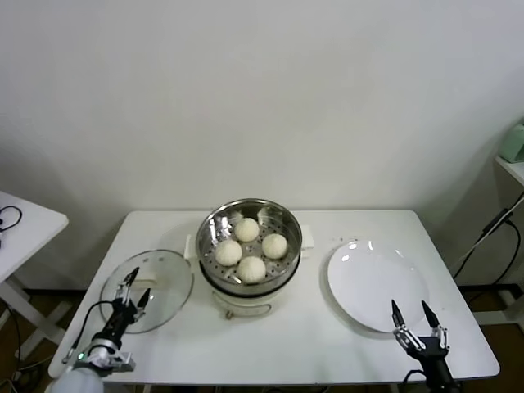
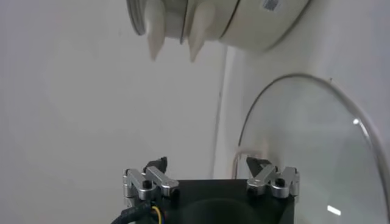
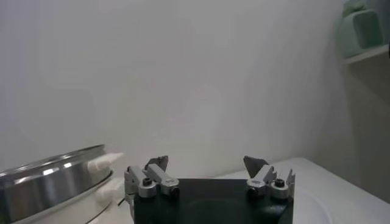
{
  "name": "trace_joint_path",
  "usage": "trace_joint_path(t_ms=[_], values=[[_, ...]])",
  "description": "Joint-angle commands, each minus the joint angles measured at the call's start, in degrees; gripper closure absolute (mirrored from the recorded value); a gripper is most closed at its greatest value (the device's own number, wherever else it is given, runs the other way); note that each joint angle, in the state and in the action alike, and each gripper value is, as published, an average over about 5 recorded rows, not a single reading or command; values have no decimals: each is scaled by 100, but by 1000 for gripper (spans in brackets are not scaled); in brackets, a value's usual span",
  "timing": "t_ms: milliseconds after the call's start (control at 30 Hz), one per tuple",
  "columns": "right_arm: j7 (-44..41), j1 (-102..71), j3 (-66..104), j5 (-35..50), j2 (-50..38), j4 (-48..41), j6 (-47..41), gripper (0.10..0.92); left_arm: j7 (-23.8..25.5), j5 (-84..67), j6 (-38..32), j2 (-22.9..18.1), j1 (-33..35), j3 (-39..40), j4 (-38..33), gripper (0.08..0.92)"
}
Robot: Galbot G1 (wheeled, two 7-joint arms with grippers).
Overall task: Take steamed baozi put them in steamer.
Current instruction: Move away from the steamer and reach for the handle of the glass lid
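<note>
- Four steamed baozi [image 1: 248, 250] inside the steamer [image 1: 211, 231], clustered on its perforated floor: one toward the back, one on the left, one on the right, one at the front, close together.
- Steamer set on a cream-white pot base [image 1: 242, 304] at the middle of the white table [image 1: 327, 344].
- White plate [image 1: 377, 286] right of the steamer, bare, apart from the pot.
- Glass lid [image 1: 168, 286] lying flat left of the pot, just beside its base.
- Left end effector [image 1: 132, 288] low over the near edge of the lid, fingers spread apart, holding nothing.
- Right end effector [image 1: 415, 318] at the near rim of the plate, fingers likewise spread wide, empty.
- Second white table [image 1: 24, 225] at far left, cut off by the frame, with a dark cable on it.
- Pale green object [image 1: 514, 141] on a shelf at far right, only partly in view, not identifiable.
- Pot base front plainly visible beneath the steamer rim.
</note>
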Motion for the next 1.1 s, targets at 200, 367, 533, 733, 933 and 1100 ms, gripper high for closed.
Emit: trace_joint_path(t_ms=[200,367,533,733,933,1100], values=[[-13,-49,16,95,69,-74,124,203,245,244,474,101,-522,21,306,177],[-17,-42,20,101,93,-57,141,203,237,284,500,88,-643,46,465,177],[-18,-36,30,111,116,-59,165,203,175,336,509,39,-737,73,622,177],[-13,-33,27,115,143,-100,204,203,62,367,512,-10,-781,103,678,177],[0,-4,28,118,161,-125,218,203,-3,369,498,-45,-829,131,782,204],[28,17,39,196,156,-125,210,203,-1,432,495,-78,-833,142,814,337]])
